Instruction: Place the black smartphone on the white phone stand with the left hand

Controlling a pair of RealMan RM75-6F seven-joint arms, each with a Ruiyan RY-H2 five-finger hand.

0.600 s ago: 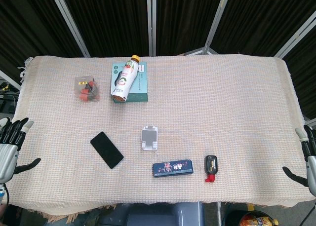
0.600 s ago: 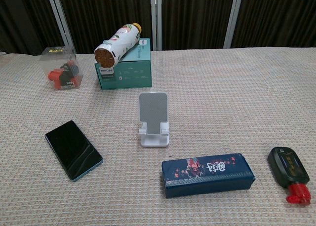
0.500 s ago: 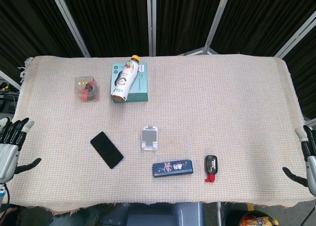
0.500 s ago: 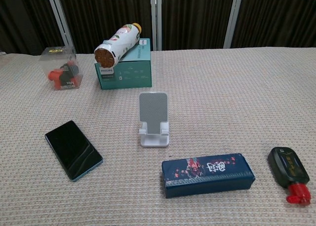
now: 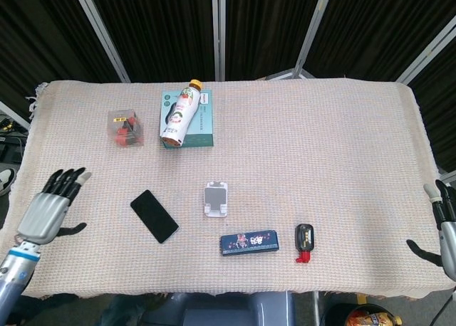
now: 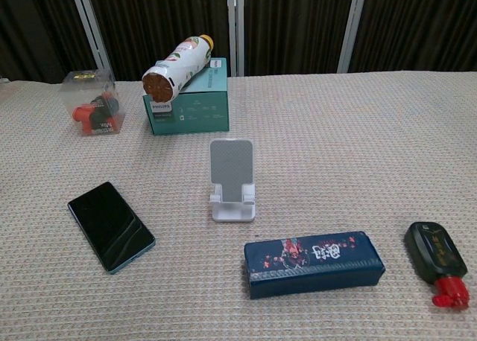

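Observation:
The black smartphone [image 5: 154, 216] [image 6: 111, 224] lies flat and face up on the woven cloth, left of centre. The white phone stand [image 5: 216, 199] [image 6: 232, 180] stands upright at the middle with nothing on it. My left hand [image 5: 50, 209] is over the table's left part, well left of the phone, fingers spread and holding nothing. At the table's right edge my right hand [image 5: 447, 230] shows only partly, its fingers apart and empty. Neither hand appears in the chest view.
A teal box [image 5: 188, 119] with a drink bottle [image 5: 180, 113] lying on it sits at the back, a clear box of red parts [image 5: 125, 129] to its left. In front lie a dark blue pencil case [image 5: 249, 243] and a small black bottle with a red cap.
My left hand has moved in from the table's left edge toward the phone, sinking over the cloth. The right hand and the objects have stayed where they were.

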